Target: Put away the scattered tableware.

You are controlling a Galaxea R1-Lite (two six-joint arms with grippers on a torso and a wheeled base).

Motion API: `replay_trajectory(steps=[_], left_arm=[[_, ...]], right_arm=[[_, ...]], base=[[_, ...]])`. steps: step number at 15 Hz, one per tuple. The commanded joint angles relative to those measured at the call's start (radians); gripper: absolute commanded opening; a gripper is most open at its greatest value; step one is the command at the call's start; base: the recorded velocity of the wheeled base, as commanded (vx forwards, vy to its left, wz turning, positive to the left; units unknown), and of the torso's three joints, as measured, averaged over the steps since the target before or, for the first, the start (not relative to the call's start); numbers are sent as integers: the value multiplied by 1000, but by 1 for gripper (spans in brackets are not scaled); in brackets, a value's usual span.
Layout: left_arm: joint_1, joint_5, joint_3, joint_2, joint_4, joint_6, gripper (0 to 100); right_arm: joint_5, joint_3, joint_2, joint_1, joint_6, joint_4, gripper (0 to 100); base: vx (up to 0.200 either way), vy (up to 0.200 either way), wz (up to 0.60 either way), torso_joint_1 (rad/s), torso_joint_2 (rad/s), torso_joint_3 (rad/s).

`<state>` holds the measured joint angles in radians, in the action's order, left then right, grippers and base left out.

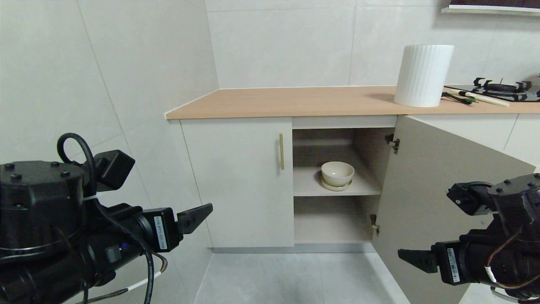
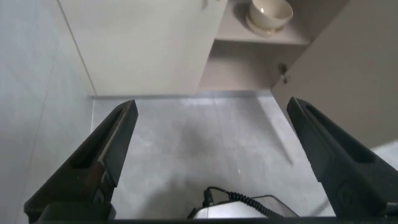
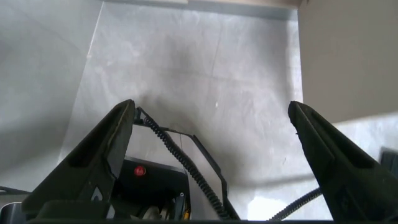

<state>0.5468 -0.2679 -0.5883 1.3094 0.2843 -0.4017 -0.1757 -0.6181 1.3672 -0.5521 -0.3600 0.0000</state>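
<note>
tabletop: wood-look, matt, smooth
cabinet door: beige panel, matt
door handle: brass-toned metal, satin
bowl: cream ceramic, glossy
plate: same glaze (ceramic too, by the look)
ribbed canister: white, matt, fluted
wall tiles: pale, smooth, slight sheen
floor: grey stone-look, smooth
left end effector: black plastic, matt
right end effector: black plastic, matt

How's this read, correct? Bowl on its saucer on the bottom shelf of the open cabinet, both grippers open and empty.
Shelf is wrong: the head view shows the bowl on its saucer on the upper shelf. The cabinet is open; left gripper and right gripper are open and empty.
</note>
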Motion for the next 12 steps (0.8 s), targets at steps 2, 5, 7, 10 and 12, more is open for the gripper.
replay_trajectory(steps=[2,5,7,10,12], left_arm=[[-1,1,2,7,3,0,100],[-1,-1,2,2,0,1,100],[-1,-1,4,5,0,1,100],[-1,-4,4,5,0,1,100],[-1,-4,4,-1,0,1,100]], right_arm=[[-1,-5,-2,-2,0,-8,100],[-5,20,-11,0,-8,-8,100],[-4,46,-23,0,-7,-9,100],[-5,54,-23,0,-8,-11,100],[-11,67,-27,1,-7,-11,100]], base=[[0,0,0,0,0,0],[0,0,0,0,0,0],[0,0,0,0,0,0],[0,0,0,0,0,0],[0,-200,0,7,2,7]])
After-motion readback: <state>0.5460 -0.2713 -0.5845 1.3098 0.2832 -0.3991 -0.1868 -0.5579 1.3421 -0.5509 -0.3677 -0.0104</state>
